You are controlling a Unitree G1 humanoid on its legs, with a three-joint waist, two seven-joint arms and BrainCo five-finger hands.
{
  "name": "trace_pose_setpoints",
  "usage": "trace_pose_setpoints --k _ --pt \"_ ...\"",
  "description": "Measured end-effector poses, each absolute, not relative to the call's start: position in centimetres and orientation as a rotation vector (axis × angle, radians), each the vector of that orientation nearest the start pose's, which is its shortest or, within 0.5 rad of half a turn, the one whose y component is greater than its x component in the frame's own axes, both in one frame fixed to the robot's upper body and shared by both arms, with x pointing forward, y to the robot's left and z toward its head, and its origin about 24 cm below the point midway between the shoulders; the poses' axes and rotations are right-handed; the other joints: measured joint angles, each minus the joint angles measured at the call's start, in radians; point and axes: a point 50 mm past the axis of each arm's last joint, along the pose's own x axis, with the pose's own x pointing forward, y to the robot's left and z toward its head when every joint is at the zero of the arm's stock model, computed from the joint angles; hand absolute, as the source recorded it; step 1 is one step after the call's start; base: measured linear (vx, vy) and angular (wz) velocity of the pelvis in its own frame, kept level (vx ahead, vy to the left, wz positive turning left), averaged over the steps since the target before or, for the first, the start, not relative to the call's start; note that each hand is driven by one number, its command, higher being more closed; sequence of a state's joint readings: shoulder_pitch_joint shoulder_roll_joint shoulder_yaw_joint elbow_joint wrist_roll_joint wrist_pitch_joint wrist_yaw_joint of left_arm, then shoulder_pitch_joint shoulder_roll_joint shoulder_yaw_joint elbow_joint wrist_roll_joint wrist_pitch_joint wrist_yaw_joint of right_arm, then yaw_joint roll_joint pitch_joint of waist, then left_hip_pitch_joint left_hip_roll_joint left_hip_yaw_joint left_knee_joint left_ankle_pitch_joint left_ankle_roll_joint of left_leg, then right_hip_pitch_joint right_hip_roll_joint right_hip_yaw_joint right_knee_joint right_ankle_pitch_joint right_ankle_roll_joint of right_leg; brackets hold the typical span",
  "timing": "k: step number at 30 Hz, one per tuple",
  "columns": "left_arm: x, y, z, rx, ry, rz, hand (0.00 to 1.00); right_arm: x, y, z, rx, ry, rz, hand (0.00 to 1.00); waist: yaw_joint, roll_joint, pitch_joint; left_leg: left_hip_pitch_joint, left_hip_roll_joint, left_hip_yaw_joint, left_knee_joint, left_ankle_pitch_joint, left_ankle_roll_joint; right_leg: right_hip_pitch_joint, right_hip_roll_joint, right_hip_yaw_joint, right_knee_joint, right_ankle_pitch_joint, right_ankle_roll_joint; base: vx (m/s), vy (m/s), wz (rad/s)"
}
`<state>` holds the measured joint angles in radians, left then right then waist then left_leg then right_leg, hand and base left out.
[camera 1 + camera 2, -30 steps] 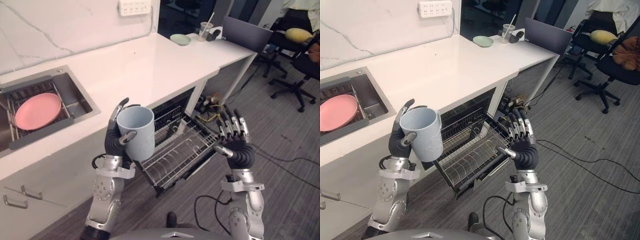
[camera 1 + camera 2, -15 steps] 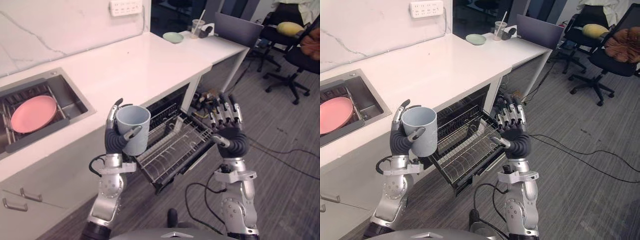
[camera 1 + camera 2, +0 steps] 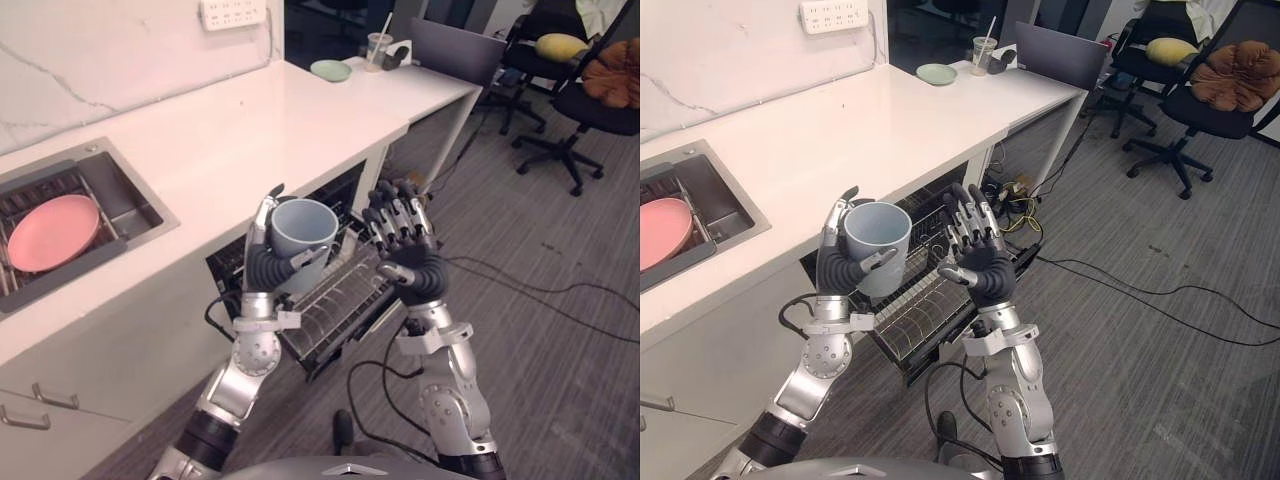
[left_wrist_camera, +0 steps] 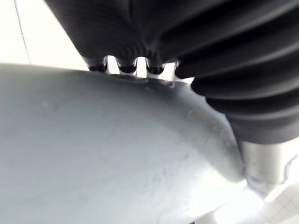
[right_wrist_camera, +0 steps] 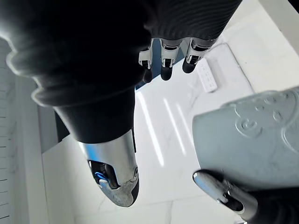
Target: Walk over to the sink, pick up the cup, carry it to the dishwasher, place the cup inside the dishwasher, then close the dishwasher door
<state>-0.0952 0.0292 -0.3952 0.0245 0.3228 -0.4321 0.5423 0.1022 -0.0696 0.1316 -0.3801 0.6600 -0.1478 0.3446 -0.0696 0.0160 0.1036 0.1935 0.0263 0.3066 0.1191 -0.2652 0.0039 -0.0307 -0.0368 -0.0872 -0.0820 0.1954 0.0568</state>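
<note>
The left hand (image 3: 260, 272) is clamped on the pale blue cup (image 3: 303, 233), fingers curled round the back of it and the thumb pressed across the front. The cup is upright, mouth up, held in the air above the dishwasher (image 3: 927, 356) and its pulled-out wire rack (image 3: 335, 308), touching neither. From the left wrist, the cup's wall (image 4: 117, 154) sits tight under the dark ribbed cover, with fingertips hooked over its far side.

The right hand (image 3: 412, 272) is raised just beside the cup, on the side of the dishwasher away from the sink. Its fingers (image 3: 397, 215) are straight and spread, pointing up, and it holds nothing. There is a narrow gap between it and the cup. From the right wrist, the straight fingers (image 5: 163, 55) show with the cup's side (image 5: 254, 135) close by.

The dishwasher sits under a white counter (image 3: 250, 130), its door down. Along the counter from it is a steel sink (image 3: 140, 205) with a pink plate (image 3: 50, 232) lying in it. At the counter's other end, well beyond the dishwasher, are a small green dish (image 3: 330, 70), a clear cup with a straw (image 3: 378, 50) and a laptop (image 3: 455, 52). A power strip (image 3: 232, 11) is fixed to the marble wall behind. The grey floor (image 3: 570, 310) spreads out in front of the dishwasher, with black office chairs (image 3: 575, 100) well off across the room.
</note>
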Motion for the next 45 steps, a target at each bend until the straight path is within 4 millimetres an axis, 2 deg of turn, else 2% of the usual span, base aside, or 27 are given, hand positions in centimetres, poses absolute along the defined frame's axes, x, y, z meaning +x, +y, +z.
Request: trace_pose_setpoints --k 7,13,25,45 --pt "24.0 6.0 9.2 0.157 -0.580 0.034 1.00 21.7 -11.3 12.2 0.541 -0.433 0.523 0.00 -0.003 -0.011 0.006 -0.001 -0.008 0.020 0.003 0.001 0.003 -0.006 -0.009 0.023 0.000 0.012 0.004 -0.05 -0.001 -0.09" --pt "24.5 5.3 9.4 0.167 -0.590 0.011 1.00 21.9 -11.2 12.5 0.526 -0.434 0.535 0.00 -0.009 -0.015 0.008 -0.002 -0.007 0.022 0.004 0.001 0.003 -0.009 -0.009 0.026 0.000 0.013 0.004 -0.01 -0.002 0.00" --pt "24.4 5.1 9.4 0.161 -0.595 0.017 1.00 22.0 -10.5 12.4 0.468 -0.409 0.512 0.00 -0.015 -0.025 0.002 -0.002 -0.010 0.023 0.004 0.002 0.004 -0.010 -0.009 0.027 0.000 0.014 0.005 0.00 0.000 0.00" --pt "24.4 5.2 9.5 0.170 -0.608 0.032 1.00 22.2 -10.6 12.2 0.435 -0.387 0.459 0.00 -0.015 -0.032 -0.014 -0.021 -0.011 0.046 0.017 0.002 0.004 -0.033 -0.009 0.049 0.000 0.029 0.002 -0.01 -0.003 -0.03"
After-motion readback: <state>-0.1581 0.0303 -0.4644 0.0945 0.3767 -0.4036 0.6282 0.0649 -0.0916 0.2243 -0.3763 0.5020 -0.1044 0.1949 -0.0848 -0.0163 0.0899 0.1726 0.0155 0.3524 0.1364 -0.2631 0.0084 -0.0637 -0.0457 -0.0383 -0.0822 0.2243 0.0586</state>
